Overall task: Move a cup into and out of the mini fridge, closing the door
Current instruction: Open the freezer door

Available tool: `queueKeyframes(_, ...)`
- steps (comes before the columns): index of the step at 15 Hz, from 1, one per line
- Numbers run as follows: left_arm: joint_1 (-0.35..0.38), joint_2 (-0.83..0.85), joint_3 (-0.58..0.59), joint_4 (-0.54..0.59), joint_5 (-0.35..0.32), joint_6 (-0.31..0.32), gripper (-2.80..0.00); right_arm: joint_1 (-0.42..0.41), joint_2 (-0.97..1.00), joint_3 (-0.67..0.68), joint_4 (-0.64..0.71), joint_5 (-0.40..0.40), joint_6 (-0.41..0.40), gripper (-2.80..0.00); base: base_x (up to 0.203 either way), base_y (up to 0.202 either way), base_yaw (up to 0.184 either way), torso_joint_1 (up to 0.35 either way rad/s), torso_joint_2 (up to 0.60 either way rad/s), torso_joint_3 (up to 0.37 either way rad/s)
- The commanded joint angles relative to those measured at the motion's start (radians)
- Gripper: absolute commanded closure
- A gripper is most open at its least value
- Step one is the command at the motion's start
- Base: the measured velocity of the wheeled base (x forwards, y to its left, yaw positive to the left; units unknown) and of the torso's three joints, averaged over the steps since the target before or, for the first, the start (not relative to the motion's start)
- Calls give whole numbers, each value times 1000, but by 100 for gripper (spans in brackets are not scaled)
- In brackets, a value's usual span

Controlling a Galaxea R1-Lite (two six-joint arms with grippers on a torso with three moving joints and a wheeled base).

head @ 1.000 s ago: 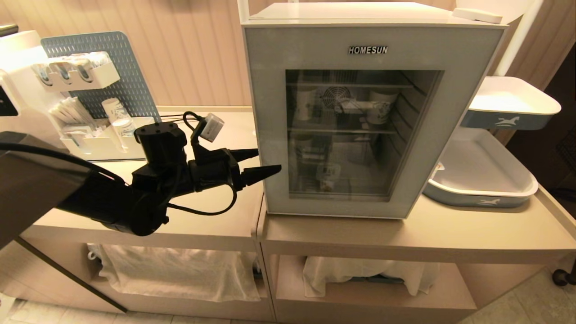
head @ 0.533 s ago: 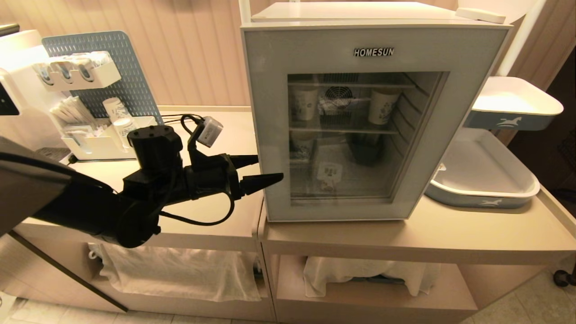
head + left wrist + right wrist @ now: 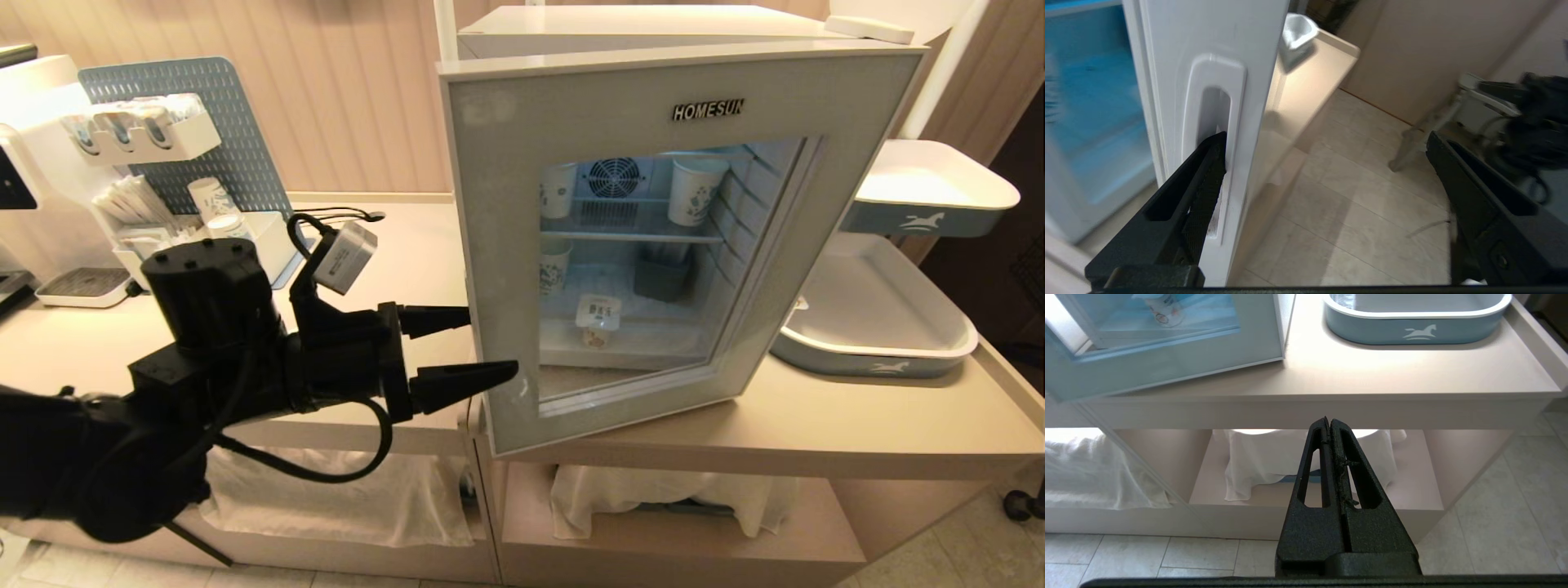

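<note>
If the finger (image 3: 1202, 192) hooked in the door's (image 3: 506, 245) smooth recessed handle (image 3: 1214, 134) slips, the door could swing back. The left claw (image 3: 457, 347) is spread wide; the right claw (image 3: 1331, 428) is clenched empty. The squat, flat-lidded cup (image 3: 598, 320) sits on the boxy white fridge's (image 3: 653, 24) floor, behind glass.

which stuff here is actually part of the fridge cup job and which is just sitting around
Part of the job:
- cup on the fridge floor
- mini fridge
- door, partly open
- left gripper, open, one finger hooked in the door's side handle recess

Just lying about:
- paper cups on the upper shelf
- grey-blue trays
- pegboard organizer
- right gripper, shut, parked low
</note>
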Motion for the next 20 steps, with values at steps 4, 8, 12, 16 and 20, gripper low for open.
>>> queueKeyframes(4,-155,-132,79,-1,2,1,-280,0,1,1,0,0,8,0,0,0,0,0,0,0)
queueKeyframes(8,-273,-145,116,12,2,5,-280,0,1,1,-1,0,11,0,0,0,0,0,0,0)
queueKeyframes(12,-335,-154,157,18,2,13,-280,0,1,1,-1,0,11,0,0,0,0,0,0,0)
queueKeyframes(16,-327,-158,172,19,80,17,-280,0,1,1,-1,0,11,0,0,0,0,0,0,0)
queueKeyframes(20,-196,-126,130,104,385,20,-280,0,1,1,-1,0,11,0,0,0,0,0,0,0)
